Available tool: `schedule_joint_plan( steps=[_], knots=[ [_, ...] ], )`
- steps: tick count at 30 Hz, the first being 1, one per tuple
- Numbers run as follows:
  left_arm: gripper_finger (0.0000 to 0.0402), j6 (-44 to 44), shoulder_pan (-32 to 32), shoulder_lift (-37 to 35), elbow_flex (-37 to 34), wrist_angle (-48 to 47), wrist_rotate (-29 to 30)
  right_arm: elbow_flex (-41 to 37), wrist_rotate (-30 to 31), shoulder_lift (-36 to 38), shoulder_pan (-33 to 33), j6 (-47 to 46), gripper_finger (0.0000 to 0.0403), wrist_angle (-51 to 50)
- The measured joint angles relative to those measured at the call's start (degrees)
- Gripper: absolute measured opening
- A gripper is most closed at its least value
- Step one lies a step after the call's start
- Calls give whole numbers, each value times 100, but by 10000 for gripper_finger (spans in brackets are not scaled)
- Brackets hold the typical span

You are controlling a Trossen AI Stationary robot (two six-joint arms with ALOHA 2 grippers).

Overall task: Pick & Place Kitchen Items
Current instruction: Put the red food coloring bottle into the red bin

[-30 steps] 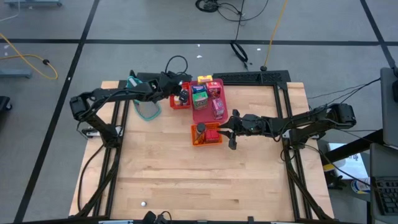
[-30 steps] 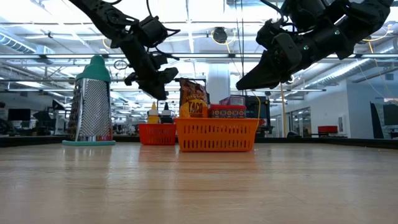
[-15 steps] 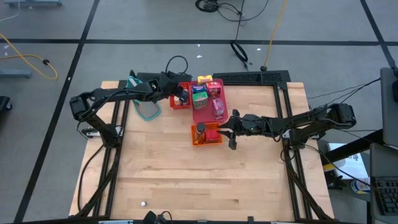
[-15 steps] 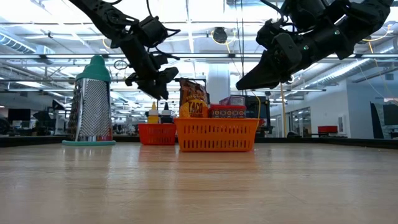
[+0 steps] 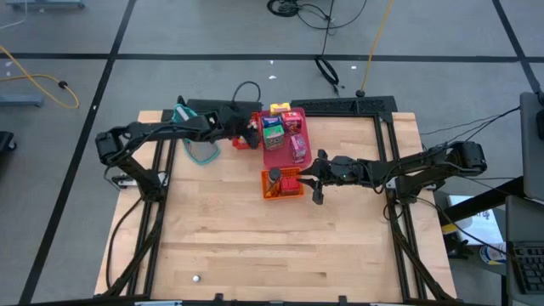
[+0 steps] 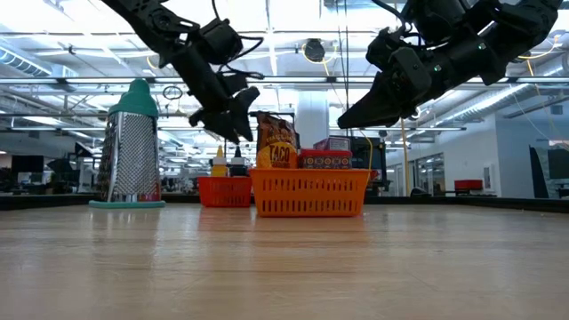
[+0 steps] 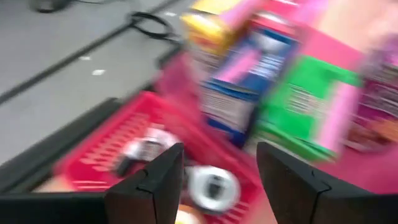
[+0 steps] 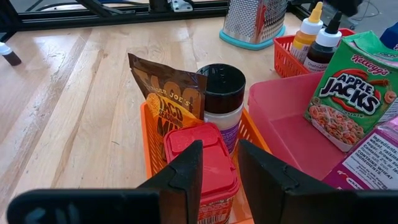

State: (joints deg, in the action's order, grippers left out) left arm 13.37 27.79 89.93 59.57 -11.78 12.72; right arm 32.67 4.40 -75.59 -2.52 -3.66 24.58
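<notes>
My left gripper (image 7: 219, 152) is open and hovers over the small red tray (image 7: 106, 149) at the table's far side; a white-capped little bottle (image 7: 211, 183) lies below its fingers, which touch nothing. In the high view this gripper (image 5: 249, 132) is at the red tray's right end. My right gripper (image 8: 219, 155) is open above the orange tray (image 8: 255, 134), its fingers either side of a red-lidded tub (image 8: 202, 158) and well above it, as the low view shows (image 6: 342, 123). A taco seasoning packet (image 8: 165, 93) and a black-lidded jar (image 8: 221, 93) stand in that tray.
A pink tray (image 5: 280, 155) between the two trays carries a green cereal box (image 8: 351, 87), a blue box (image 7: 242, 81) and a yellow one. A teal-topped metal grater (image 6: 132, 147) stands left of the red tray. Bare wood (image 5: 272, 246) stretches toward the near edge.
My left gripper has shifted a little toward the table's right, over the red tray, opening wider. The right arm has kept still, and no item has moved.
</notes>
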Motion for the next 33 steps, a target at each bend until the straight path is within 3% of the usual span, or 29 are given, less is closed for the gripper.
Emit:
schedule_joint_plan(
  steps=[4,16,27,33],
  knots=[
    [198,-73,-297,0,0,-10,-535,0,0,2,0,0,93,-1],
    [198,2,-1638,-2,0,-679,-473,0,0,0,2,-15,93,-2],
    [198,711,-3252,-351,-53,-1403,208,0,0,0,2,-15,93,-7],
    [198,1438,-4135,-737,-234,-1829,885,0,0,1,0,-15,93,39]
  ],
)
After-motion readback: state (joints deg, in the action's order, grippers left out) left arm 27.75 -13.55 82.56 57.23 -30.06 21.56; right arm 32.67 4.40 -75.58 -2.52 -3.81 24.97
